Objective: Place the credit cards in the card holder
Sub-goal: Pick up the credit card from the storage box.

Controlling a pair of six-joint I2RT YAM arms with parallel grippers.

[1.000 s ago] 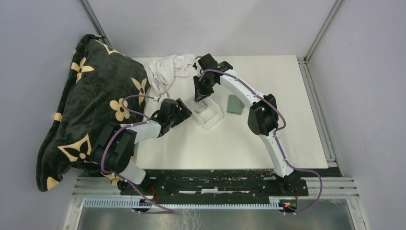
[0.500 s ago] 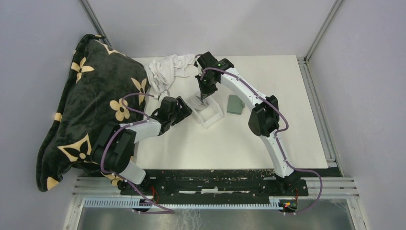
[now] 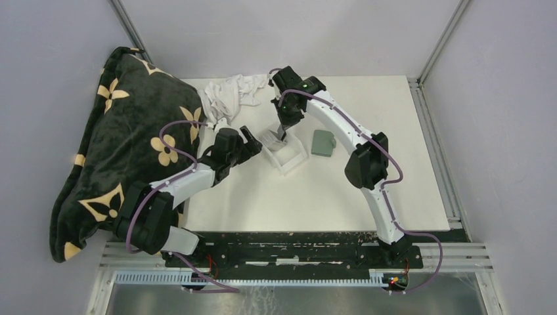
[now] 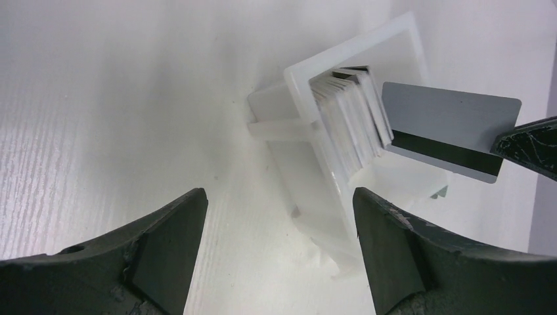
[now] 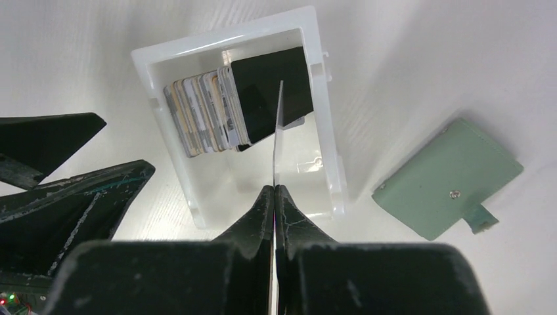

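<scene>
Right wrist view: right gripper (image 5: pixel 274 191) pinches one credit card (image 5: pixel 276 131) over tray (image 5: pixel 217 42), left gripper (image 4: pixel 277 200) open; pick step, next likely needs the shut card holder (image 5: pixel 446 177) at frame right opened.

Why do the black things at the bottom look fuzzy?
Left wrist view: the left end effector is close to the camera, so blurry; the striped credit card is sharp. Right wrist view: right end effector blurry too, card holder crisp.

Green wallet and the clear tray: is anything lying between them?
Nothing. Only bare white table separates the card holder from the clear tray, plainest in the right wrist view.
</scene>
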